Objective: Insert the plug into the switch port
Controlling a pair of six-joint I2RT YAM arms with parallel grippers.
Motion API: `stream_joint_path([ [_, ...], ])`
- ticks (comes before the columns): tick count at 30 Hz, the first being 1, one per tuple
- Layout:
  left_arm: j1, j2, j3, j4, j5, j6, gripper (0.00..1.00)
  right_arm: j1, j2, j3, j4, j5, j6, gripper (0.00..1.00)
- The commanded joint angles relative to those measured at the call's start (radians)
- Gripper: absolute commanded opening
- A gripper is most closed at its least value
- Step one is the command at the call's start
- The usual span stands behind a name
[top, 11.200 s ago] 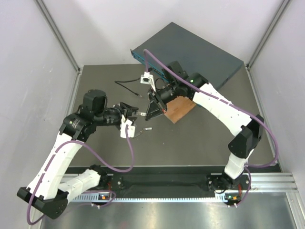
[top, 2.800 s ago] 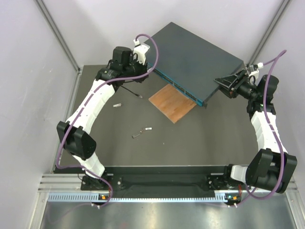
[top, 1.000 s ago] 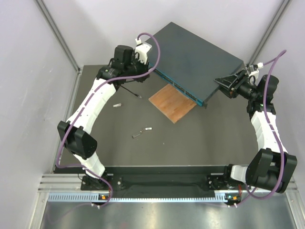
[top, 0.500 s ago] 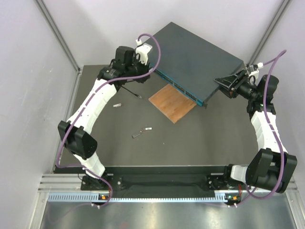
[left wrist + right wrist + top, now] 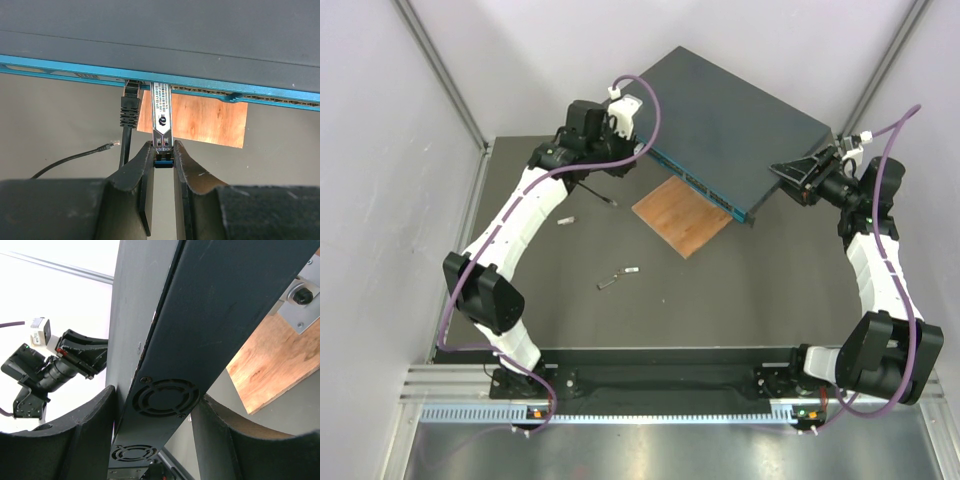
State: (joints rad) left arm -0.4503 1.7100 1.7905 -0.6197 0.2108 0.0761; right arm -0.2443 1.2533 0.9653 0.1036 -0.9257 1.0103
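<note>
Room: pale walls [image 5: 380,150] enclose the cell on three sides, with metal rails at the corners and along the near edge.
Surface: a dark grey table [image 5: 740,300] carries a wooden board [image 5: 682,215] and small loose grey pieces [image 5: 565,221]. A network switch [image 5: 740,110] sits at the far side.
Left arm: it stretches far forward from its base, wrist turned toward the switch's teal front.
Left gripper [image 5: 164,156]: it is clamped on the blue-tabbed end of a silver module [image 5: 161,112].
Switch port [image 5: 161,83]: the module's far end meets it. How deep it sits cannot be told.
Plug [image 5: 114,144]: it lies loose on the table at the tip of a thin black cable [image 5: 70,160], left of the fingers.
Right arm: it rises along the right edge, wrist bent left.
Right gripper [image 5: 155,405]: its fingers clasp the switch's vented end.
</note>
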Motion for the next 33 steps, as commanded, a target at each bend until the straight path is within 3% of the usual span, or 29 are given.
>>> stream_joint_path([
  [1, -0.042, -0.033, -0.013, 0.067, 0.067, -0.010, 0.00, 0.045, 0.041, 0.036, 0.042, 0.057, -0.104, 0.00],
  [22, -0.041, 0.033, 0.110, 0.071, -0.013, 0.067, 0.00, 0.043, 0.043, 0.038, 0.041, 0.053, -0.107, 0.00],
  [33, -0.039, 0.083, 0.156, 0.132, 0.022, 0.054, 0.00, 0.043, 0.054, 0.041, 0.041, 0.048, -0.108, 0.00],
])
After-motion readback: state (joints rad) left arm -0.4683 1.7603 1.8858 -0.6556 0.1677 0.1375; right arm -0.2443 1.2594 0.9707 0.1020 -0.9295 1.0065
